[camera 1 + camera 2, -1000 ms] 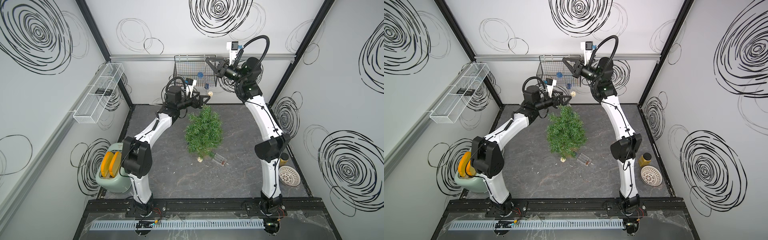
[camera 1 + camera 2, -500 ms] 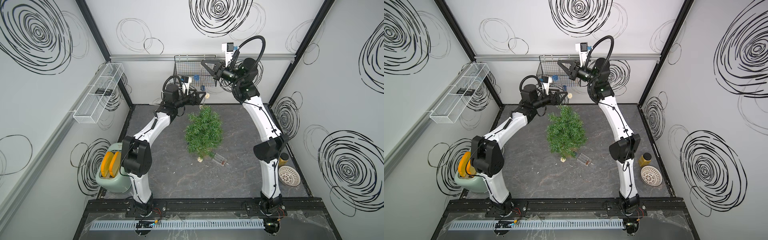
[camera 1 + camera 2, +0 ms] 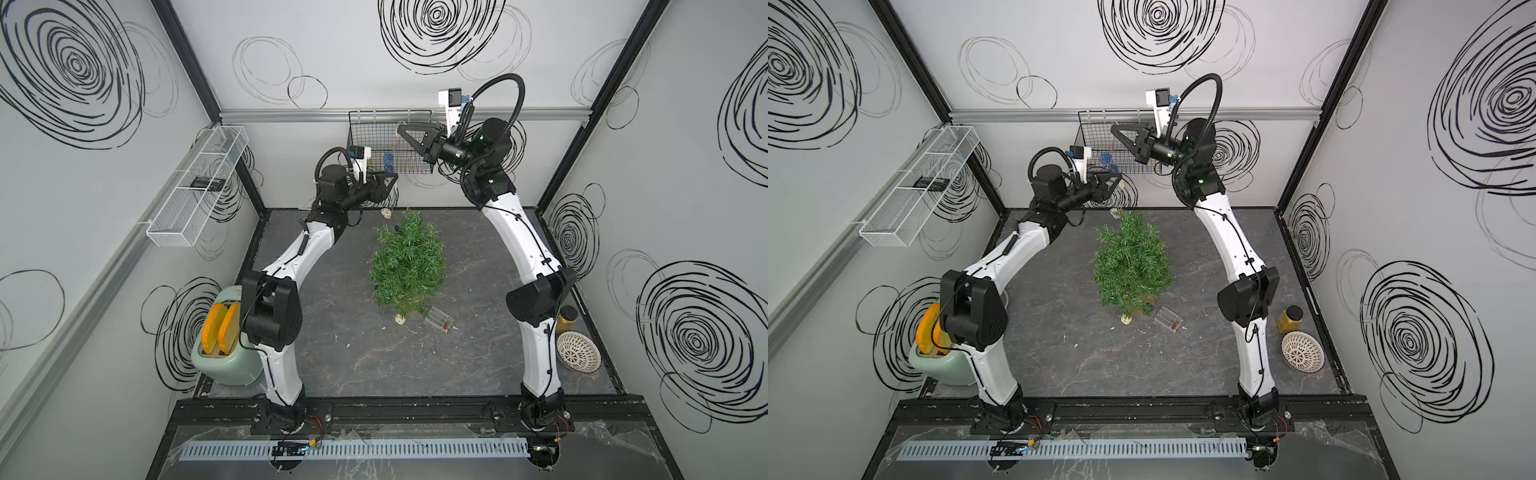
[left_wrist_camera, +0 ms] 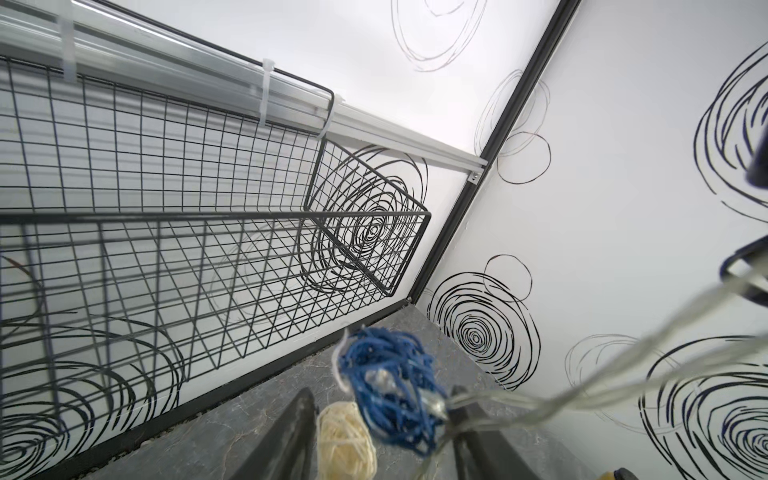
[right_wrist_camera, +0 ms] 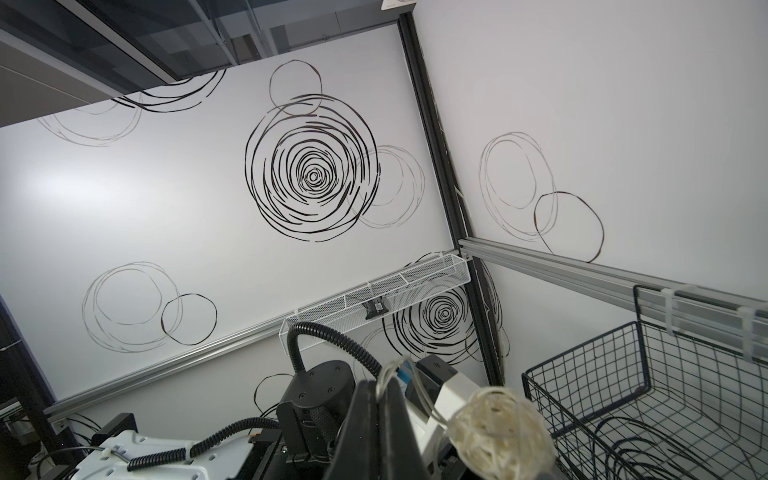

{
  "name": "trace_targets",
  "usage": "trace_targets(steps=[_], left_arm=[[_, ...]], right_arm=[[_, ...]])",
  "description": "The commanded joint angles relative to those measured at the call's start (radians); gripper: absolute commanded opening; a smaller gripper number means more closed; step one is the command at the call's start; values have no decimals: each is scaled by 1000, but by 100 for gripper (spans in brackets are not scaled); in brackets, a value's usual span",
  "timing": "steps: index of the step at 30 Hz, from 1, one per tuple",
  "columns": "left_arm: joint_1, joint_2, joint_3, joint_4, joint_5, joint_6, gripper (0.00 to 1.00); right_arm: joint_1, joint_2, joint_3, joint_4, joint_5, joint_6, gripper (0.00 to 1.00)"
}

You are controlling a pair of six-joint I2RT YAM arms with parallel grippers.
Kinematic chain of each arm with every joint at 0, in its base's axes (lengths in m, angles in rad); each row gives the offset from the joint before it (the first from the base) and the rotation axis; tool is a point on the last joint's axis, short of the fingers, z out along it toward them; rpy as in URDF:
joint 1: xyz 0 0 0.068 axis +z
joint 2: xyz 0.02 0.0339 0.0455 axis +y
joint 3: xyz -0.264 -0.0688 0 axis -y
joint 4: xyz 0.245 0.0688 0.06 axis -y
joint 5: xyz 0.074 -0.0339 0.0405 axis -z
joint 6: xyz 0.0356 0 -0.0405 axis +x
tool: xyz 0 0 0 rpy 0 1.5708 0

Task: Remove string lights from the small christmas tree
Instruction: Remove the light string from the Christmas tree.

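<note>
The small christmas tree (image 3: 409,262) (image 3: 1131,266) stands upright mid-table. The string lights run as a clear wire from the tree's top up to both grippers. My right gripper (image 3: 401,131) (image 5: 380,384) is high beside the wire basket, shut on the wire, with a cream ball (image 5: 498,428) hanging beside it. Lower down, my left gripper (image 3: 392,183) (image 4: 382,392) has its jaws half apart around the strand. A blue ball (image 4: 390,399) and a cream ball (image 4: 345,440) show between its fingers. Another cream ball (image 3: 400,319) lies at the tree's foot.
A black wire basket (image 3: 374,141) hangs on the back wall just behind both grippers. A small clear box (image 3: 439,320) lies right of the tree's foot. A green toaster (image 3: 224,349) stands front left. A white strainer (image 3: 578,351) and a yellow jar (image 3: 567,320) stand at right.
My right gripper has moved left along the basket with the wire. My left gripper has risen toward the back wall, and its jaws have narrowed around the strand.
</note>
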Motion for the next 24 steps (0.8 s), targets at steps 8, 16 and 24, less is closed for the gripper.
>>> trace_targets(steps=[8, 16, 24], left_arm=[[27, -12, 20, 77, 5, -26, 39], [61, -30, -1, 99, 2, -67, 21], [95, -55, -18, 103, -14, -90, 5]], right_arm=[[14, -72, -42, 44, -22, 15, 0], [14, -98, -99, 34, -9, 15, 0], [-1, -179, -251, 30, 69, 21, 29]])
